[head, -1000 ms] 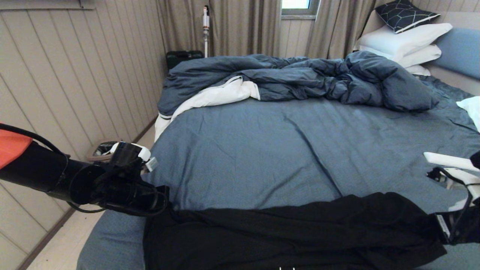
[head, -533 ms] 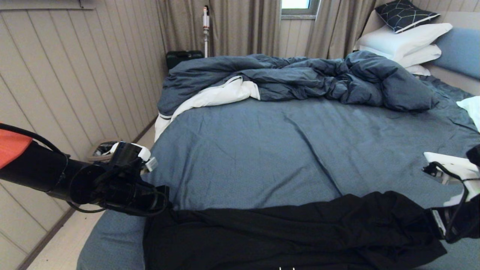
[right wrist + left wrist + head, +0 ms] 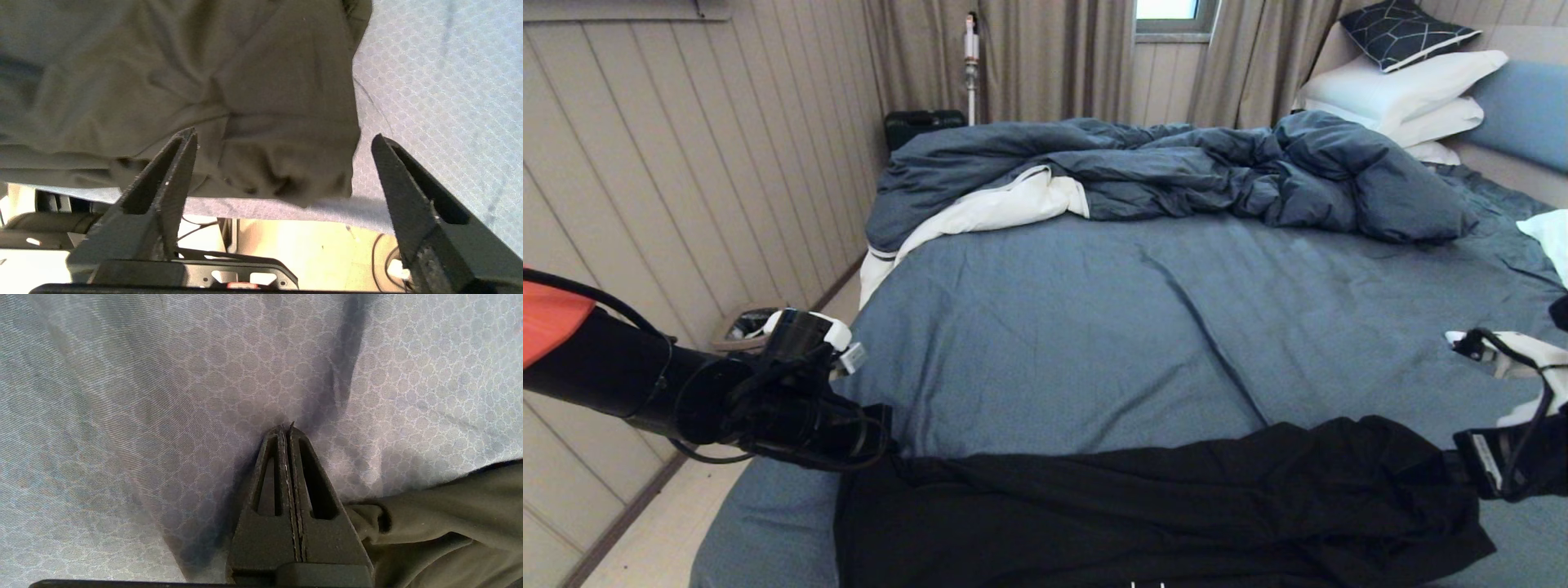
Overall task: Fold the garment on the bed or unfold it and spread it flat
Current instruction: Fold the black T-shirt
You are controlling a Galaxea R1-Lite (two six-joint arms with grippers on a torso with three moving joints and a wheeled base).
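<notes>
Lying bunched along the bed's [image 3: 1094, 327] near edge, the garment [image 3: 1160, 506] is free of the spread-fingered right gripper [image 3: 282, 171]; the left gripper [image 3: 288, 433] rests clenched beside it.

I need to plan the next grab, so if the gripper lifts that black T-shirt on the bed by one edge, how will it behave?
The black T-shirt is rumpled into soft folds, so it will probably sag limply. Thin cloth, likely light. On the slate-blue sheet it would probably bunch rather than slide flat.
</notes>
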